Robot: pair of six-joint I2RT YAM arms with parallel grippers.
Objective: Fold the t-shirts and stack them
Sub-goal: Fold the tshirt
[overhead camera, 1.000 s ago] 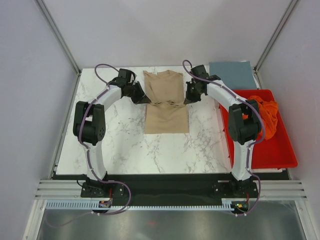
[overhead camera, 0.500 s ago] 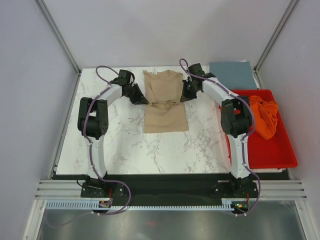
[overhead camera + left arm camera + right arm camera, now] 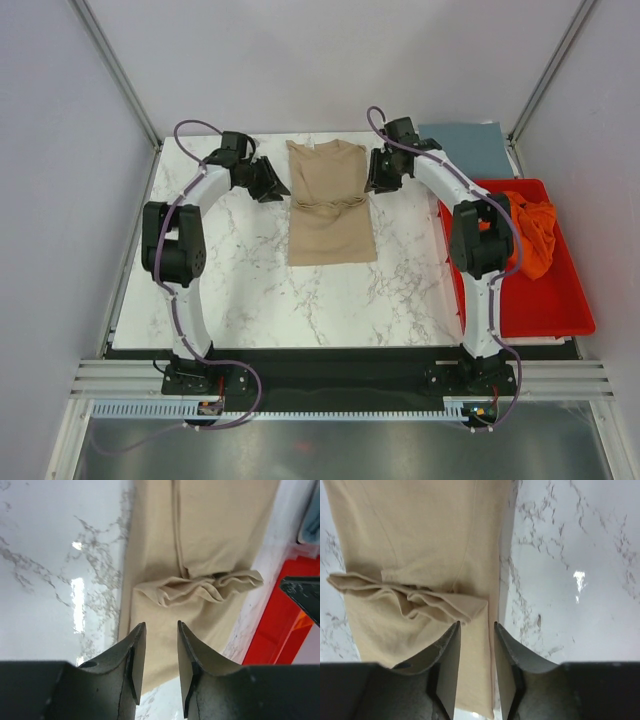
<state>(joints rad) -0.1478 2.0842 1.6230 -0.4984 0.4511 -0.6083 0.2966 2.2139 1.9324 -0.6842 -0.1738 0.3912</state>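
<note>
We see a marble table [image 3: 250,290] and pale walls [image 3: 60,200]; the left gripper [image 3: 161,630] and right gripper [image 3: 476,629] gape empty, flanking the shirt [image 3: 330,225].

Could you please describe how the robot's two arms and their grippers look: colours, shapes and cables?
Both the left arm and the right arm have white curved links joined by bulky black joints. A thin purple cable runs along each arm. The left gripper and right gripper each have two dark grey, tapered fingers.
</note>
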